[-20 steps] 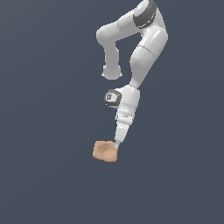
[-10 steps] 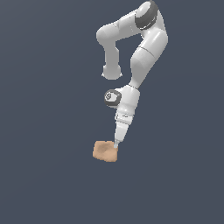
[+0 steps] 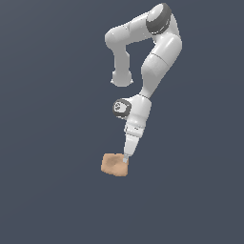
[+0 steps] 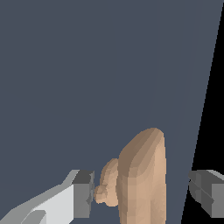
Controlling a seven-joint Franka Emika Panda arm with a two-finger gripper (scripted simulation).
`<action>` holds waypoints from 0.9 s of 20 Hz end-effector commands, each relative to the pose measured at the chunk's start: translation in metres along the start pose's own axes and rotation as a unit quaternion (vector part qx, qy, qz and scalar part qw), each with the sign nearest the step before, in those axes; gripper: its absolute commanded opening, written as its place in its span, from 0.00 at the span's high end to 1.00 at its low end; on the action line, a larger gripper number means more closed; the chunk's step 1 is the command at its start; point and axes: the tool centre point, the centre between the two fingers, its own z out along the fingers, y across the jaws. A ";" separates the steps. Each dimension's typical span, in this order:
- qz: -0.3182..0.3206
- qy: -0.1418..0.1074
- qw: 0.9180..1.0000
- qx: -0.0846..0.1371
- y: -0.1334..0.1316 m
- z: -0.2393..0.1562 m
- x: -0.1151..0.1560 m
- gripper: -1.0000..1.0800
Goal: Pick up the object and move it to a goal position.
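Wrist view — object between hand fingers

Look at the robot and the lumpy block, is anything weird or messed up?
Nothing looks broken or spilled. The tan block sits between the open gripper fingers, but off-centre: one finger is nearly touching it while the other stands well apart.

No text, label, brand, number or sign can be read in either view; nothing legible is carried by any surface shown
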 end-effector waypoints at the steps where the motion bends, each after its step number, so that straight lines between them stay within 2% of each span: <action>1: 0.000 0.000 1.000 0.000 -0.001 0.007 -0.001 0.19; 10: -0.001 -0.001 1.000 0.000 -0.001 0.023 -0.001 0.19; 11: -0.001 -0.001 1.000 0.000 -0.001 0.023 -0.001 1.00; 18: -0.001 -0.001 1.000 0.000 -0.001 0.023 -0.001 1.00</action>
